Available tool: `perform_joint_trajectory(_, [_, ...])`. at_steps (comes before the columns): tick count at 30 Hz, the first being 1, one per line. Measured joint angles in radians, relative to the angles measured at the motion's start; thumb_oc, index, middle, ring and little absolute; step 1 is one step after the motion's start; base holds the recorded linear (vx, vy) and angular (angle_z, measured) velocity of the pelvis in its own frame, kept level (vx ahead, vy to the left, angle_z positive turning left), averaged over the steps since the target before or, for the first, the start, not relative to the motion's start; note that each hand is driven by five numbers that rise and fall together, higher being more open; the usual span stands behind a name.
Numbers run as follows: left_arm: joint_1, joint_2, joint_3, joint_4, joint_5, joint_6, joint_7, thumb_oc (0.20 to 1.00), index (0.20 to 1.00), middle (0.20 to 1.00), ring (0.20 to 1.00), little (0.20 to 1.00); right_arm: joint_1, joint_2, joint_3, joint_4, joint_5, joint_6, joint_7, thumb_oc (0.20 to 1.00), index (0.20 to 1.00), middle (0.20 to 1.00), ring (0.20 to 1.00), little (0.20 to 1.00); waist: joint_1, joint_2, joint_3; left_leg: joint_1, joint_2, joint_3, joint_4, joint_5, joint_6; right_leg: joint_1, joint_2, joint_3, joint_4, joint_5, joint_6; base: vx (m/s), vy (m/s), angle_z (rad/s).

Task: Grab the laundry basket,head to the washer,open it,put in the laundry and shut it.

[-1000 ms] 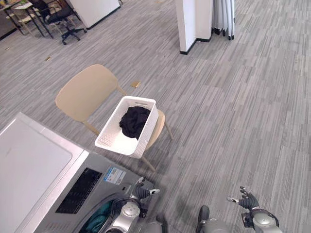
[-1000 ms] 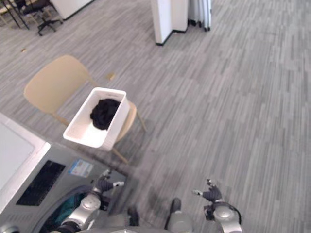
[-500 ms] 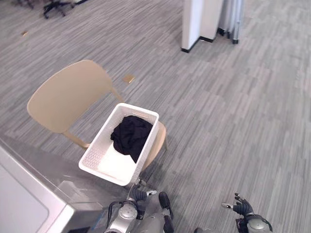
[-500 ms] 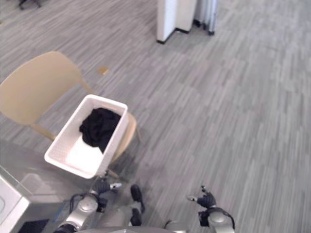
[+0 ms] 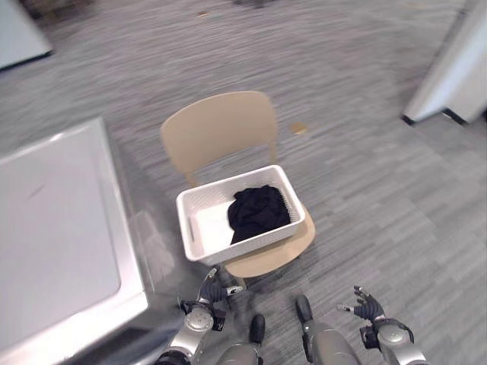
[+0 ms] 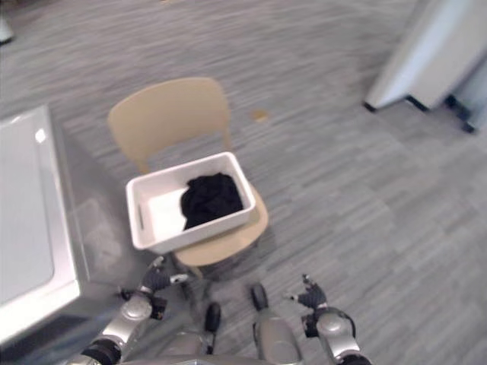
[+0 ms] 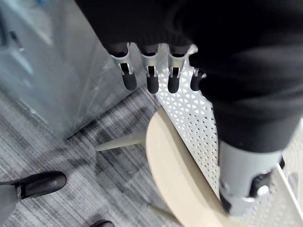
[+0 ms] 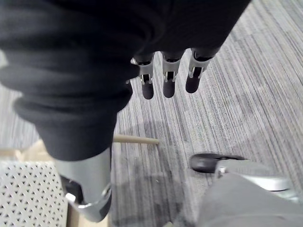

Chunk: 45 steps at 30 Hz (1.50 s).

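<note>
Grey floor (image 5: pixel 365 114); view swung round, basket (image 5: pixel 240 214) with dark laundry (image 5: pixel 259 211) on chair (image 5: pixel 221 137) now dead ahead. Both robot hands, left (image 5: pixel 210 290) and right (image 5: pixel 368 307), empty, fingers relaxed—grab comes next.

L hand (image 7: pixel 156 71) fingers relaxed, just above white basket (image 7: pixel 189 118) wall on tan chair (image 7: pixel 175 175).

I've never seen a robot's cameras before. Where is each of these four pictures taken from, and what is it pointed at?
Left eye view: on the head, looking down at the laundry basket with black laundry on the chair, the washer beside it; both hands low.
Right eye view: same scene from slightly aside.
Left wrist view: along the open left robot hand toward the basket's wall and chair seat.
Right wrist view: along the open right robot hand toward the floor.
All four share the basket and chair.
</note>
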Motion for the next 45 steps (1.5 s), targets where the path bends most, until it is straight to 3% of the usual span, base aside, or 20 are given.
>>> perform_joint_trajectory(1, [0.020,-0.005,-0.012,0.002,0.000,-0.001,-0.002,1.000,1.000,1.000,1.000,1.000,-0.006,-0.009,-0.006,0.019,0.000,0.000,0.001,1.000,1.000,1.000,1.000,1.000,0.000,0.004,-0.006,-0.029,0.038,0.039,0.022,-0.039,-0.030,0.004,-0.003,-0.090,0.007,0.018,-0.019,0.03,-0.257,1.55])
perform_joint_trajectory(2, [0.022,-0.005,-0.011,0.003,0.000,0.000,-0.003,1.000,1.000,1.000,1.000,1.000,-0.020,-0.012,-0.010,0.024,0.000,0.000,0.001,1.000,1.000,1.000,1.000,1.000,0.006,0.020,-0.013,-0.056,0.060,0.062,0.045,-0.066,-0.046,-0.001,0.001,-0.124,0.006,0.018,-0.020,0.09,-0.275,1.68])
perform_joint_trajectory(4, [0.019,-0.007,-0.010,0.002,-0.002,0.001,-0.007,1.000,1.000,1.000,1.000,1.000,-0.051,-0.030,-0.013,0.016,-0.001,-0.002,0.001,1.000,1.000,1.000,1.000,1.000,0.020,0.005,-0.006,-0.132,0.060,0.114,0.158,-0.118,-0.096,-0.004,-0.020,-0.190,-0.018,0.019,-0.022,0.08,-0.206,1.21])
perform_joint_trajectory(5, [0.023,-0.008,-0.010,0.003,-0.002,0.002,-0.019,1.000,1.000,1.000,1.000,1.000,-0.054,-0.048,-0.008,-0.013,-0.002,-0.002,0.001,1.000,1.000,1.000,1.000,1.000,0.019,0.009,-0.009,-0.139,0.040,0.155,0.179,-0.119,-0.097,0.031,-0.037,-0.240,-0.062,0.019,-0.021,0.03,-0.083,0.96])
perform_joint_trajectory(7, [0.030,-0.007,-0.008,-0.001,-0.002,0.001,-0.020,1.000,1.000,1.000,1.000,1.000,-0.045,-0.070,-0.008,-0.055,-0.011,-0.002,-0.001,1.000,1.000,1.000,1.000,1.000,0.018,0.001,-0.007,-0.122,0.032,0.191,0.173,-0.122,-0.093,0.057,-0.040,-0.266,-0.086,0.020,-0.022,0.01,-0.021,0.96])
perform_joint_trajectory(8, [0.031,-0.005,-0.002,-0.007,-0.002,0.002,-0.020,1.000,1.000,1.000,1.000,1.000,-0.027,-0.097,-0.005,-0.126,-0.014,-0.008,-0.003,1.000,1.000,1.000,1.000,1.000,-0.001,0.000,-0.006,-0.107,0.037,0.273,0.172,-0.123,-0.089,0.070,-0.045,-0.323,-0.105,0.020,-0.022,0.01,0.004,0.94])
perform_joint_trajectory(9, [0.033,-0.003,0.003,-0.013,-0.002,0.002,-0.021,1.000,1.000,1.000,1.000,1.000,-0.035,-0.102,-0.014,-0.146,-0.026,-0.007,-0.004,1.000,1.000,1.000,1.000,1.000,-0.002,0.005,-0.010,-0.093,0.039,0.291,0.157,-0.124,-0.088,0.072,-0.045,-0.326,-0.104,0.020,-0.022,0.06,0.014,1.01])
perform_joint_trajectory(10, [0.044,0.000,0.014,-0.036,0.000,0.002,-0.022,1.000,1.000,1.000,1.000,1.000,-0.025,-0.129,-0.011,-0.223,-0.058,-0.004,-0.005,1.000,1.000,1.000,1.000,1.000,-0.009,0.005,-0.010,-0.068,0.064,0.372,0.132,-0.127,-0.082,0.071,-0.045,-0.351,-0.106,0.020,-0.022,0.09,0.020,0.66])
perform_joint_trajectory(12, [0.054,0.005,0.021,-0.043,0.004,0.002,-0.025,1.000,1.000,1.000,1.000,1.000,-0.018,-0.195,-0.017,-0.342,-0.135,-0.010,-0.006,1.000,1.000,1.000,1.000,1.000,-0.018,0.016,-0.014,-0.031,0.095,0.420,0.067,-0.117,-0.092,0.066,-0.042,-0.391,-0.098,0.021,-0.023,0.14,0.031,0.62])
perform_joint_trajectory(18, [0.142,0.040,0.058,-0.035,0.041,0.001,-0.030,1.000,1.000,1.000,1.000,1.000,-0.114,-0.299,0.013,-0.404,-0.250,-0.018,-0.013,1.000,1.000,1.000,1.000,1.000,0.013,-0.002,-0.031,-0.016,0.080,0.439,0.043,-0.079,-0.087,0.078,-0.064,-0.399,-0.097,0.032,-0.021,0.12,0.054,0.08])
perform_joint_trajectory(23, [0.140,0.074,0.061,-0.004,0.041,0.000,-0.031,1.000,1.000,1.000,1.000,1.000,-0.276,-0.378,0.142,-0.367,-0.332,-0.032,-0.024,1.000,1.000,1.000,1.000,1.000,0.048,-0.013,-0.036,-0.040,0.050,0.410,0.041,-0.043,-0.082,0.060,-0.094,-0.422,-0.104,0.107,-0.027,0.04,0.032,0.26])
perform_joint_trajectory(26, [0.090,0.073,0.059,0.023,0.040,-0.018,-0.029,1.000,1.000,1.000,1.000,1.000,-0.484,-0.375,0.290,-0.119,-0.406,-0.031,-0.051,1.000,1.000,1.000,1.000,1.000,0.102,-0.005,-0.029,-0.110,0.045,0.360,0.076,-0.041,-0.086,0.053,-0.097,-0.480,-0.150,0.123,-0.047,0.01,0.021,0.45])
perform_joint_trajectory(28, [0.077,0.077,0.060,0.033,0.038,-0.026,-0.023,1.000,1.000,1.000,1.000,1.000,-0.533,-0.366,0.299,-0.033,-0.406,-0.020,-0.057,1.000,1.000,1.000,1.000,1.000,0.140,0.006,-0.017,-0.136,0.042,0.354,0.091,-0.041,-0.088,0.056,-0.097,-0.494,-0.173,0.129,-0.055,-0.01,0.036,0.44])
perform_joint_trajectory(30, [0.064,0.085,0.059,0.031,0.033,-0.032,-0.017,1.000,1.000,1.000,1.000,1.000,-0.632,-0.336,0.298,0.106,-0.405,-0.008,-0.085,1.000,1.000,1.000,1.000,1.000,0.150,-0.005,0.026,-0.240,0.028,0.355,0.243,-0.051,-0.097,0.053,-0.123,-0.503,-0.192,0.139,-0.061,-0.01,0.020,0.30])
perform_joint_trajectory(31, [0.061,0.085,0.057,0.032,0.028,-0.033,-0.016,1.000,1.000,1.000,1.000,1.000,-0.652,-0.337,0.296,0.132,-0.405,-0.001,-0.090,1.000,1.000,1.000,1.000,1.000,0.162,-0.002,0.037,-0.266,0.023,0.356,0.235,-0.070,-0.096,0.046,-0.129,-0.508,-0.191,0.140,-0.061,-0.03,0.033,0.24])
perform_joint_trajectory(32, [0.069,0.077,0.047,0.036,0.027,-0.033,-0.013,1.000,1.000,1.000,1.000,1.000,-0.693,-0.337,0.297,0.187,-0.405,0.004,-0.102,1.000,1.000,1.000,1.000,1.000,0.165,0.039,0.042,-0.253,0.044,0.351,0.103,0.008,-0.095,0.037,-0.107,-0.517,-0.187,0.139,-0.061,-0.02,0.020,0.08])
perform_joint_trajectory(33, [0.076,0.074,0.046,0.038,0.027,-0.034,-0.012,1.000,1.000,1.000,1.000,1.000,-0.706,-0.341,0.289,0.192,-0.405,0.009,-0.116,1.000,1.000,1.000,1.000,1.000,0.170,0.065,0.054,-0.248,0.061,0.355,0.064,0.032,-0.090,0.034,-0.095,-0.521,-0.185,0.134,-0.054,-0.04,0.028,0.04])
perform_joint_trajectory(37, [0.014,0.079,0.026,0.032,-0.012,-0.043,0.010,1.000,1.000,1.000,1.000,1.000,-0.770,-0.333,0.297,0.350,-0.405,0.036,-0.133,1.000,1.000,1.000,1.000,1.000,0.210,0.073,0.103,-0.278,0.034,0.349,0.038,0.059,-0.081,-0.012,-0.118,-0.523,-0.181,0.139,-0.040,-0.04,0.007,0.08])
perform_joint_trajectory(44, [-0.072,0.083,-0.041,0.031,-0.012,-0.046,0.019,1.000,1.000,1.000,1.000,1.000,-0.790,-0.277,0.294,0.523,-0.437,0.077,-0.149,1.000,1.000,1.000,1.000,1.000,0.214,0.101,0.130,-0.315,0.022,0.288,0.016,0.088,-0.091,-0.017,-0.116,-0.575,-0.211,0.145,-0.023,-0.03,-0.023,0.22])
perform_joint_trajectory(45, [-0.074,0.083,-0.046,0.031,-0.012,-0.045,0.019,1.000,1.000,1.000,1.000,1.000,-0.790,-0.272,0.280,0.523,-0.432,0.079,-0.149,0.529,0.529,0.529,0.529,0.529,0.213,0.101,0.130,-0.314,0.022,0.286,0.016,0.088,-0.091,-0.015,-0.115,-0.575,-0.213,0.145,-0.023,-0.01,-0.022,0.04])
